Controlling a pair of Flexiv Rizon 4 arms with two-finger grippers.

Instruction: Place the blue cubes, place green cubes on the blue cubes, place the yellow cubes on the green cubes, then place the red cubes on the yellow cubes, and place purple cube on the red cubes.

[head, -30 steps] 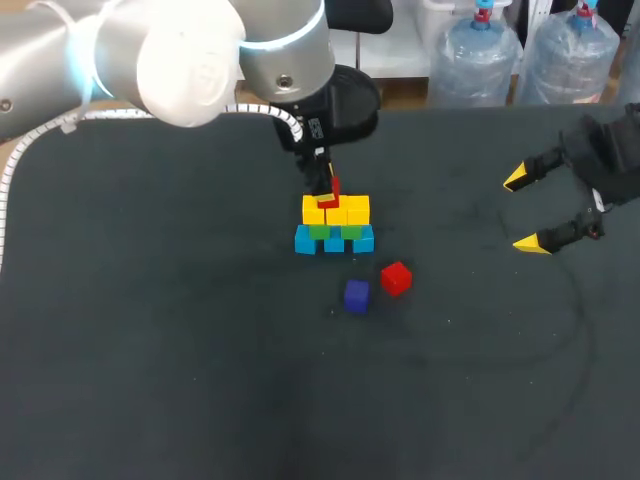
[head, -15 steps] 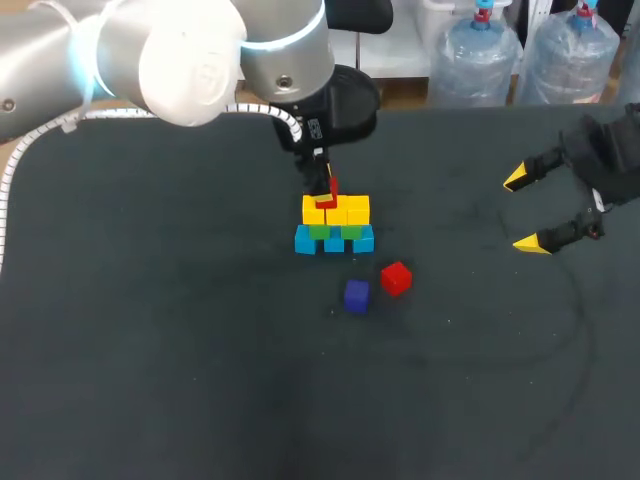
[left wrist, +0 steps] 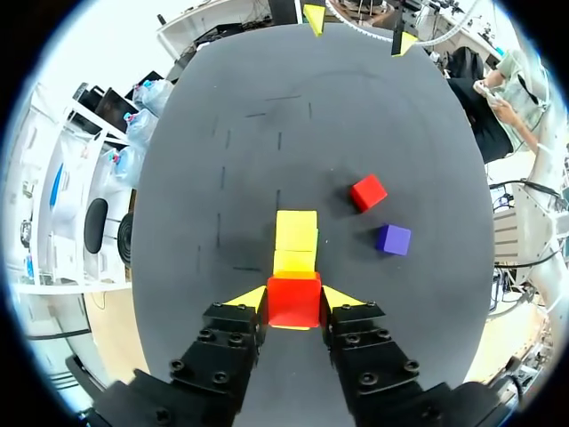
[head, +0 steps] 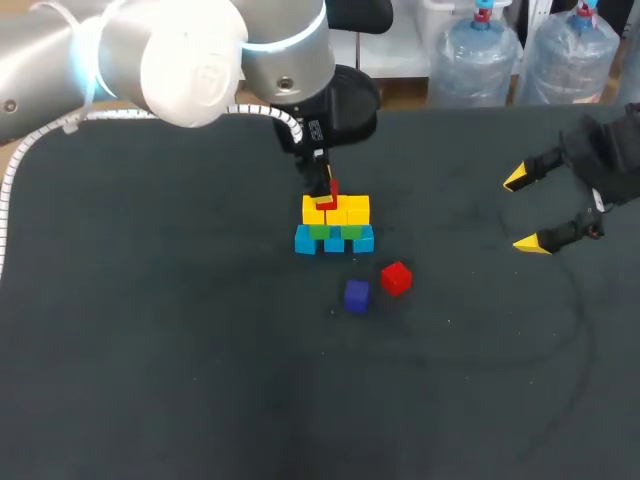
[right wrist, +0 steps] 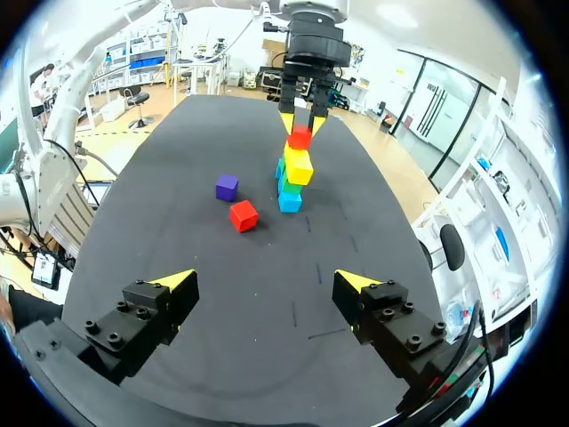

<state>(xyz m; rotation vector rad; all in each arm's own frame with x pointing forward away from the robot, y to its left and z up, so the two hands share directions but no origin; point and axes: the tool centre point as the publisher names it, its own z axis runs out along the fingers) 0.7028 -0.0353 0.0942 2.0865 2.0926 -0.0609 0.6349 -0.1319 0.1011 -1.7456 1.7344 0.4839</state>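
The left gripper [left wrist: 294,299] has both yellow-tipped fingers pressed against opposite sides of a red cube [left wrist: 293,301], pinching it. This red cube sits at the top of the stack [head: 335,225], directly over the yellow cubes [head: 336,210]. Whether it rests on them or hangs just above cannot be told.

Below the yellow cubes lie the green cubes [head: 335,231], and at the base the blue cubes [head: 334,241] on the dark table [head: 200,380]. The left arm comes down onto the stack from its far side.

A second red cube [head: 396,278] lies loose on the table near the stack, on its near-right side. The purple cube [head: 356,295] lies just beside that one, slightly nearer.

The right gripper [head: 523,211] hovers well apart from the stack, to its right. Its fingers are spread wide and hold nothing.
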